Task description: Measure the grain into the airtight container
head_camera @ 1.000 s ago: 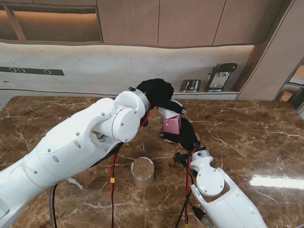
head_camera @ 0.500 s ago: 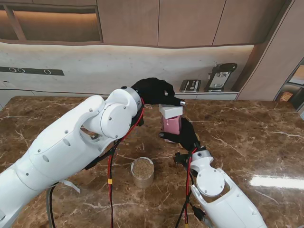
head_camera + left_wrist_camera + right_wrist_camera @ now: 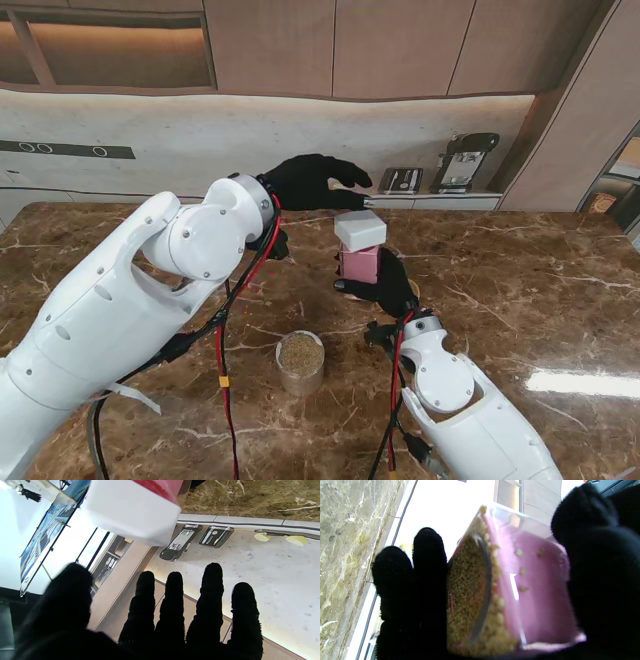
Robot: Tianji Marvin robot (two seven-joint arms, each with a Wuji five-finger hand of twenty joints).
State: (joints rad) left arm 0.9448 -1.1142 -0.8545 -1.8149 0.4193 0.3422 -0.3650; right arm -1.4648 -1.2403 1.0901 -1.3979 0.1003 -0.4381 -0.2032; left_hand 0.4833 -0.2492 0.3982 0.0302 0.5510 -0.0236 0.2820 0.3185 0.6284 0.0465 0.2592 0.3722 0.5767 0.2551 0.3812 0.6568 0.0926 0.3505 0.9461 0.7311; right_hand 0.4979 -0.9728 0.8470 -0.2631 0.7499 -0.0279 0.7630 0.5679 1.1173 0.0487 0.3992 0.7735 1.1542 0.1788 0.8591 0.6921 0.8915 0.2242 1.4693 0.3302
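Airtight container (image 3: 360,262), pink, white lid (image 3: 360,229) askew: clamped in right hand (image 3: 388,285) beyond grain cup (image 3: 300,360). Left hand (image 3: 310,180), fingers (image 3: 210,597) apart, empty. Risk: loose lid slides off.

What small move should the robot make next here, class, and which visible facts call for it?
Probably bring the left hand back to grip the white lid. Its fingers are spread and hold nothing, the white lid sits on the container, and the right hand grips the container's body. Whether the lid is sealed cannot be told.
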